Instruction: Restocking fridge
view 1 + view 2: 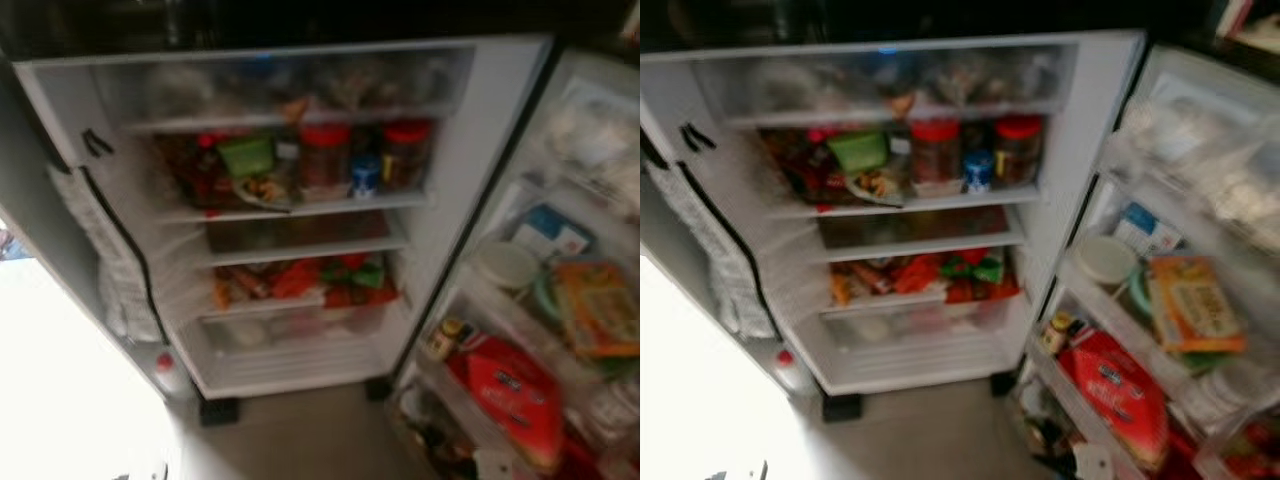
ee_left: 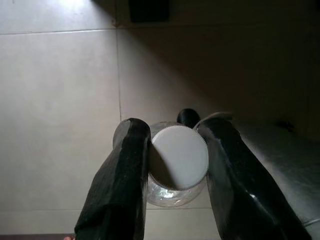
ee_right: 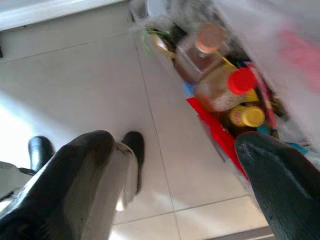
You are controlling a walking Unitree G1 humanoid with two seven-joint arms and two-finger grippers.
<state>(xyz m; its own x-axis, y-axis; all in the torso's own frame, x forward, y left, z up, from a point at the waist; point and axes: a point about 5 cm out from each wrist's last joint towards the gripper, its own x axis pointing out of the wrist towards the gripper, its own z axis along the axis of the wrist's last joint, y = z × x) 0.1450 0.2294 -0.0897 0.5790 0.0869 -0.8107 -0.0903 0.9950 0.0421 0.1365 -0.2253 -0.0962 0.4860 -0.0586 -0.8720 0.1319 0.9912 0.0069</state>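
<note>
Left pincer [image 2: 172, 165] gripping white-capped jar [image 2: 179, 159]

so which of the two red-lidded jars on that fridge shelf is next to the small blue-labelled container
Both flank it: the small blue-labelled container stands between the left red-lidded jar and the right red-lidded jar, looking closer to the right one, though blur keeps that uncertain.

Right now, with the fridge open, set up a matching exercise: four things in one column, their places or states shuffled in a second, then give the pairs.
Things:
1. red-lidded jars
2. white-capped jar
3. red packet
4. right tool

Places or states:
A. in the door rack
B. open above the floor tiles
C. on a fridge shelf
D. clamped in the left tool

Pairs: 1-C, 2-D, 3-A, 4-B
</note>
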